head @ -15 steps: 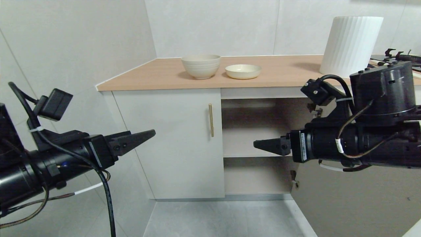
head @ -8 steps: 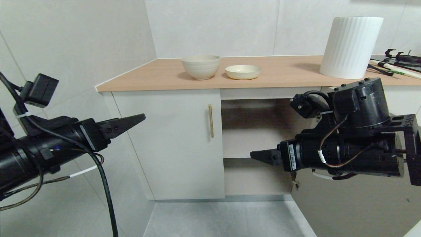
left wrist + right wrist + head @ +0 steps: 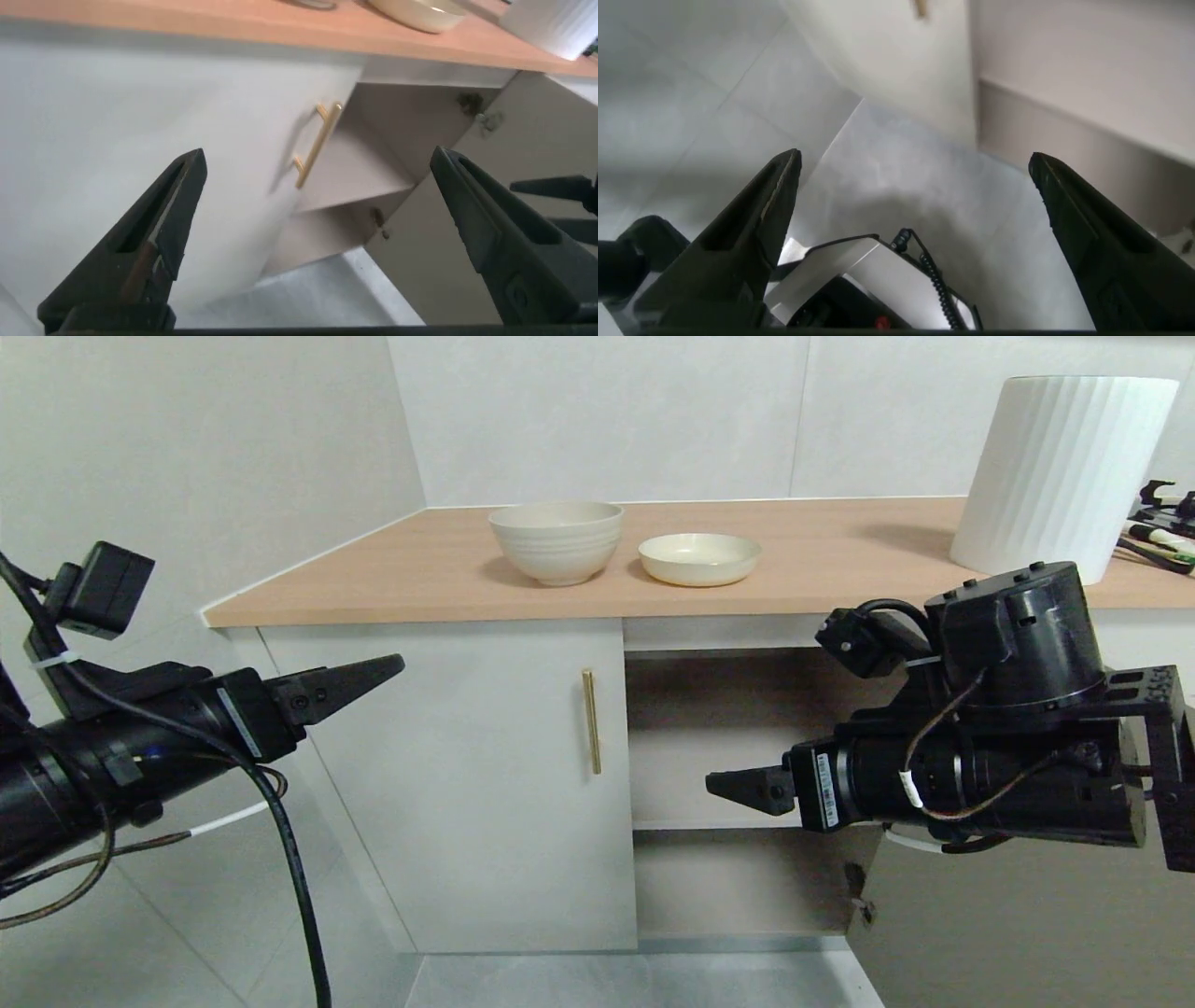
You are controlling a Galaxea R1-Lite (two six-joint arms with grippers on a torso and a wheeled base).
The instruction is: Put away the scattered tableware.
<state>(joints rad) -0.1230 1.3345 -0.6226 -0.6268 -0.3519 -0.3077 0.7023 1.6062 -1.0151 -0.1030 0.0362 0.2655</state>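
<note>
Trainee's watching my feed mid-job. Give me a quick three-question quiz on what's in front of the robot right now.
1. True or false: the deep bowl and the shallow dish are already inside the cabinet.
2. Which half of the cabinet stands open? A) the half with the gold handle; B) the half in front of the right claw; C) both.
3. Fill in: the left claw holds ____.

Key:
1. False; both rest on the countertop.
2. B.
3. Nothing; it is open, as is the right claw.
</note>
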